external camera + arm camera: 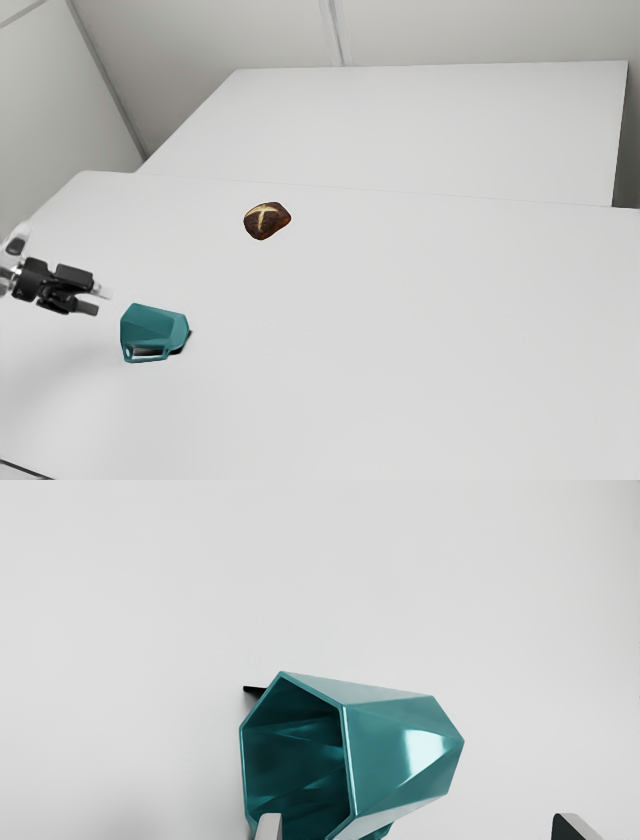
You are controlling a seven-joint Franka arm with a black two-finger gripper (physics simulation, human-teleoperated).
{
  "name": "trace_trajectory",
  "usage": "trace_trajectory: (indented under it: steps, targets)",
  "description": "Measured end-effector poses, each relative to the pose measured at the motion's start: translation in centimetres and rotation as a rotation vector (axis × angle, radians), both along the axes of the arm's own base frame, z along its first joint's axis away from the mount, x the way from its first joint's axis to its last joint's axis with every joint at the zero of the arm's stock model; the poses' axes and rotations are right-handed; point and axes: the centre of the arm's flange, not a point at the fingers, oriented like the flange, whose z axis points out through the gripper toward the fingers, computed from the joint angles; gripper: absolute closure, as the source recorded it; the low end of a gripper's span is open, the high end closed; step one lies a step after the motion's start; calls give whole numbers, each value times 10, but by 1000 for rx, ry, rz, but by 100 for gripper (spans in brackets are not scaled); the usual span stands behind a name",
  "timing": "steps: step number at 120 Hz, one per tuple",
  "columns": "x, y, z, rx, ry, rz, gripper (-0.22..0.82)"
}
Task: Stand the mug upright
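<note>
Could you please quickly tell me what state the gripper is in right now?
Gripper: open, fingers apart, holding nothing; the teal mug lies on its side on the table.

It's a plain, pale room, kind unclear! White table (pixel 400 330) stretching ahead of the gripper (pixel 104 301), pale walls (pixel 200 50) further out.

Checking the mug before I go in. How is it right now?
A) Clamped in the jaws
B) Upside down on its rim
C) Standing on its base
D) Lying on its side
D: the mug lies on the table with its open mouth facing sideways.
</note>
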Motion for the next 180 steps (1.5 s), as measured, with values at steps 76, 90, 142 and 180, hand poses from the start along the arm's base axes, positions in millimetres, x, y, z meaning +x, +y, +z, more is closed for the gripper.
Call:
trace_trajectory:
  steps: [76, 90, 142, 180]
  targets:
    - [-6, -2, -45, -39, 19, -35, 2]
    - [-1, -6, -46, -37, 13, -51, 2]
    - [15, -25, -44, -56, -26, -79, 2]
    - [16, -31, -54, -117, -69, -72, 2]
